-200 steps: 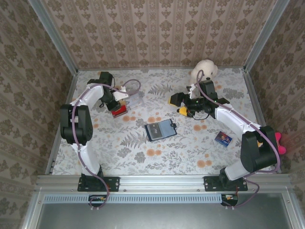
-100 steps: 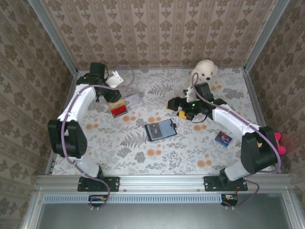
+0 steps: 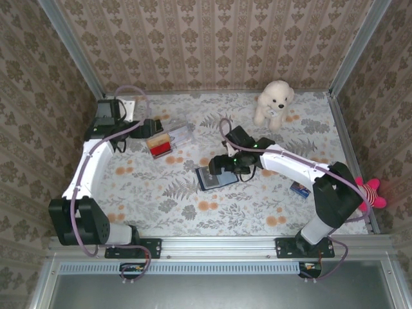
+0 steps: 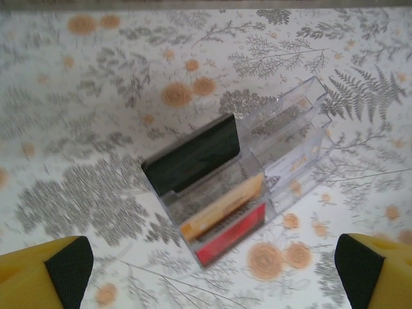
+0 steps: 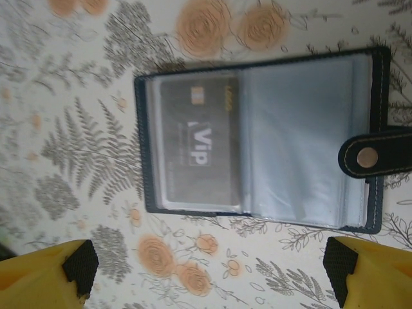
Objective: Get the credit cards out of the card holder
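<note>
The right claw [image 5: 210,265] has swung over and now hangs, spread wide, right above the open card holder [image 5: 302,135], which lies flat. The left claw [image 4: 212,261], spread too, has backed off the clear box [image 4: 290,138]. It would be best to pinch the edge of the dark card [image 5: 196,148] and slide it out gently.

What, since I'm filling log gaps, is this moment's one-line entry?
left gripper: open, beside clear box; right gripper: open, over card holder; box: black card, orange card, red card; holder: open, dark card inside
</note>
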